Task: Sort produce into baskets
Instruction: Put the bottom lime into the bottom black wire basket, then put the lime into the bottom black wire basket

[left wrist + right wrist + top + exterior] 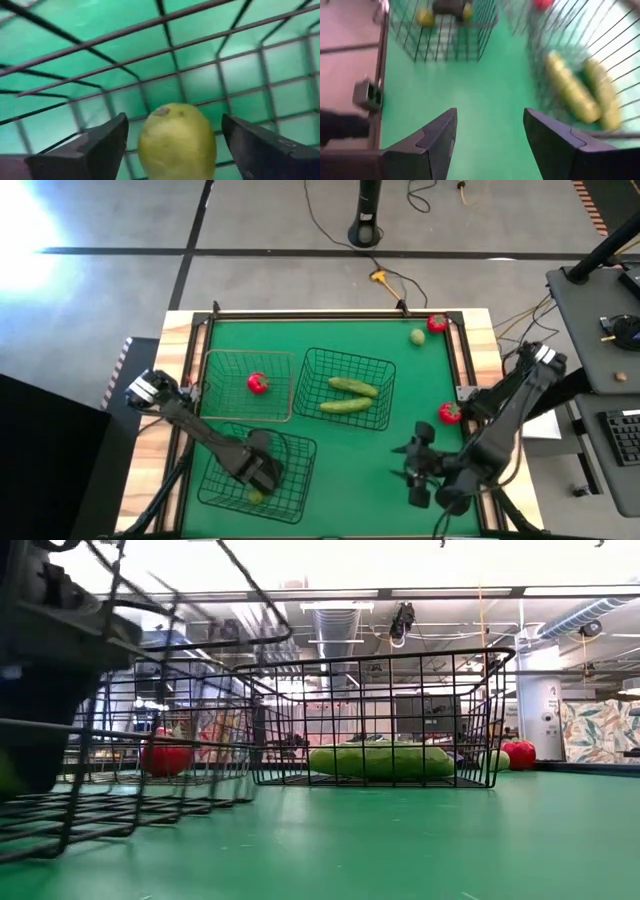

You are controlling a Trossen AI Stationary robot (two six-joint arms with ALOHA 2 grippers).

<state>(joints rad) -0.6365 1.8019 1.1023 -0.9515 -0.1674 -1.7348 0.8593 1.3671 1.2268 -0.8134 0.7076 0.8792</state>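
My left gripper [258,480] is open inside the dark near-left basket [290,448], pointing down. A yellow-green fruit [176,141] sits between its fingers with a gap on each side, over the basket's bottom mesh; it also shows in the high view [256,497]. My right gripper [414,471] is open and empty above the green mat at the near right. The paler far-left basket [225,360] holds one red tomato [258,383]. The middle basket [385,370] holds two cucumbers [350,395].
Loose on the mat are a red tomato [450,412] near the right edge, another red tomato [437,323] at the far right corner, and a yellow-green fruit [417,336] beside it. Bare mat [350,480] lies between the near-left basket and my right gripper.
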